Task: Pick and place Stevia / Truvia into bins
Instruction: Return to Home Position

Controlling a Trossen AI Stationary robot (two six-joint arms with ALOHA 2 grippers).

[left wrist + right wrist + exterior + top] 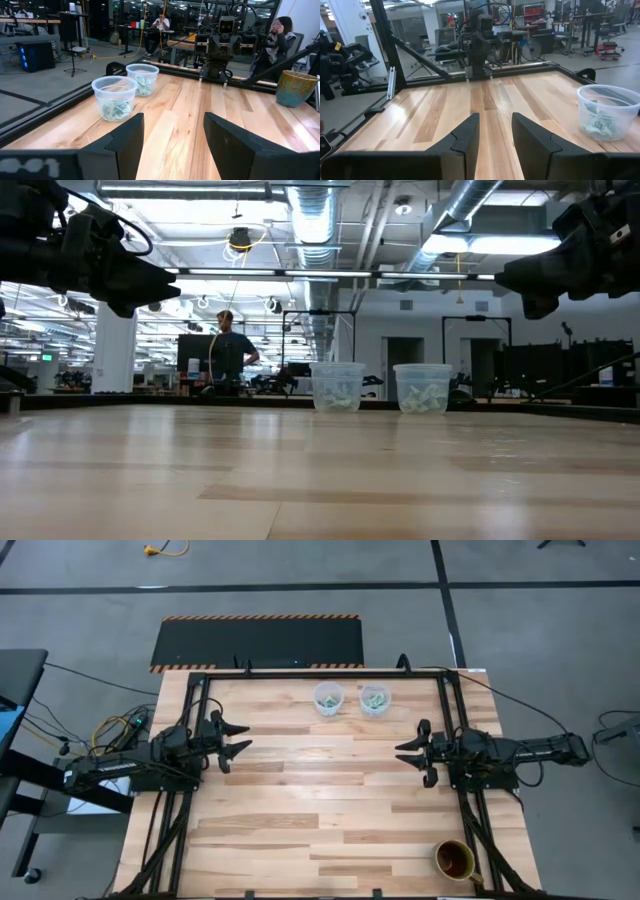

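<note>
Saw left gripper (245,737) half open, empty, at table's (300,810) left side; right gripper (400,755) parted more narrowly, empty, at right. Found packets (115,109) inside both bins (337,372).

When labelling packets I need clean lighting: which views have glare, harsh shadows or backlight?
High view: even light, only soft shadows beside the left gripper and right gripper; packets show in both clear cups. Low view: bright ceiling lights behind, both grippers mere silhouettes, sheen on the table. Both wrist views: pale glare streaks on the wood.

Green-white packets (376,697) inside both upright clear cups (328,697).
</note>
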